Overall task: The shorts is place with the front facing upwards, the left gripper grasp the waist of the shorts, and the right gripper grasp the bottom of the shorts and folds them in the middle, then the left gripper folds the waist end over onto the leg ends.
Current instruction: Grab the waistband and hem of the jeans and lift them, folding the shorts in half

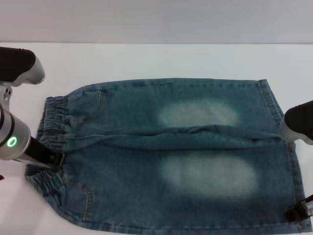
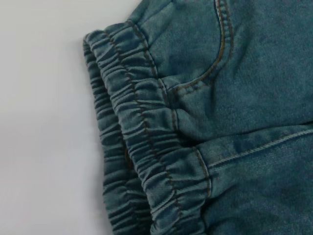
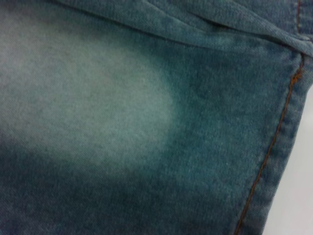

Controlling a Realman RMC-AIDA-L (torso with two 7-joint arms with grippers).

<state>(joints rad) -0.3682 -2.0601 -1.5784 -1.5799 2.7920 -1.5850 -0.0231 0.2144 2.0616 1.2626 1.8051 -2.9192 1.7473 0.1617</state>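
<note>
Now look at your left gripper at about nine o'clock in the head view: its black tip sits right on the waist of the shorts, touching the bunched-up band. You cannot tell if its fingers are wide, narrow or holding the cloth, because only a small black bit shows. The arm behind it has a green light and comes in from the left edge. Your right gripper is at about four o'clock, down at the bottom of the shorts, and its black tip touches the hem at the near corner. You cannot tell if that one is wide or pinching either. The shorts lie flat and spread out on the white table, filling the middle of the head view, with the waist at nine o'clock and the leg ends at three o'clock. Two pale patches sit on the legs, one at about one o'clock and one at about five o'clock. The left wrist view shows the crinkly waistband up close, with a curved pocket seam just beside it. The right wrist view shows one pale patch and the stitched hem next to the table.
</note>
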